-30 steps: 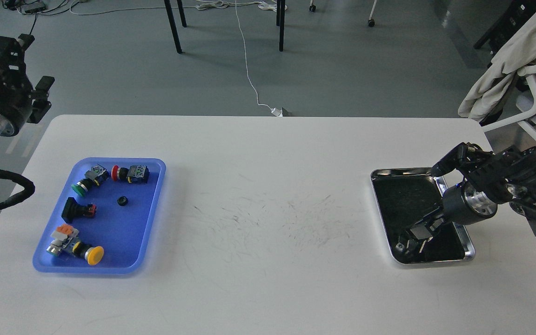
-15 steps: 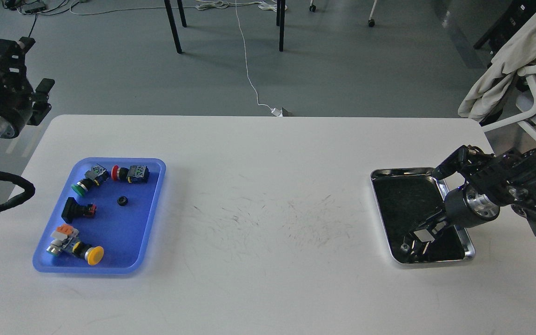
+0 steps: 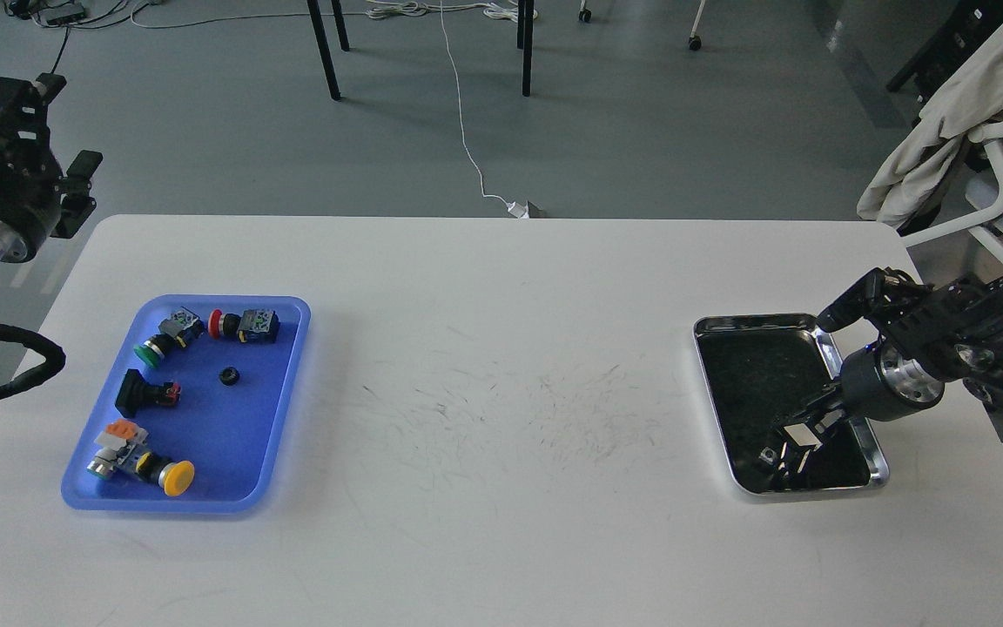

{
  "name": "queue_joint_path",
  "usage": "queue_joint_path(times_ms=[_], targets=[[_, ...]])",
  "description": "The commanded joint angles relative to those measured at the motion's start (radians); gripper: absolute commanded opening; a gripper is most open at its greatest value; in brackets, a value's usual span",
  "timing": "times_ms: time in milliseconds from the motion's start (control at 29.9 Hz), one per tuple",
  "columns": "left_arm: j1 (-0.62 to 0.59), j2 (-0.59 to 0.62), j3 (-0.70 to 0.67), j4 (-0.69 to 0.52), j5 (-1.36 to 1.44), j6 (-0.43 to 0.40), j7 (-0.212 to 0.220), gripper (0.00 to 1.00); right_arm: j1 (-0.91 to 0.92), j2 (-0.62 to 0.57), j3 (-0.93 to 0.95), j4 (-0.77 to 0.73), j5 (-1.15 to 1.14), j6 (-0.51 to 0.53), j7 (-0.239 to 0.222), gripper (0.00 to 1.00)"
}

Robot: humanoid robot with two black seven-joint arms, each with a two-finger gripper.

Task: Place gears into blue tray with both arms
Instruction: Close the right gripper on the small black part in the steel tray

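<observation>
— Where is there free room on the white table [image 3: 501, 287]?

— The whole middle is bare, between the blue tray [image 3: 288, 383] on the left and the silver tray [image 3: 715, 392] on the right. The front strip and the far strip are open too.

— What stands in the way inside the blue tray?

— The push-button switches [image 3: 245, 324] stand along its far and left sides, and one ring [image 3: 228, 376] lies near the middle. Its right half is mostly free.

— And the silver tray?

— The right gripper [image 3: 784, 453] fills its near corner; the far part is open.
</observation>
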Motion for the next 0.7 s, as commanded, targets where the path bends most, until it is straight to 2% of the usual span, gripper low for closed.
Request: queue_joint_path(times_ms=[0, 234, 301, 502, 568, 669], targets=[[0.0, 0.0, -0.001, 0.0, 0.0, 0.0, 0.0, 0.98, -0.004, 0.018, 0.0, -0.001, 0.0, 0.0, 0.0, 0.39], [0.0, 0.002, -0.001, 0.0, 0.0, 0.001, 0.0, 0.98, -0.009, 0.035, -0.001, -0.003, -0.001, 0.0, 0.0, 0.34], [0.0, 0.002, -0.001, 0.0, 0.0, 0.001, 0.0, 0.98, -0.009, 0.036, -0.001, -0.003, 0.0, 0.0, 0.0, 0.27], [0.0, 0.002, -0.001, 0.0, 0.0, 0.003, 0.0, 0.98, -0.009, 0.036, -0.003, -0.001, -0.001, 0.0, 0.0, 0.21], [0.002, 0.002, -0.001, 0.0, 0.0, 0.003, 0.0, 0.98, -0.009, 0.036, -0.003, -0.002, -0.012, 0.0, 0.0, 0.12], [0.002, 0.002, -0.001, 0.0, 0.0, 0.003, 0.0, 0.98, -0.009, 0.036, -0.003, -0.003, -0.024, 0.0, 0.0, 0.11]])
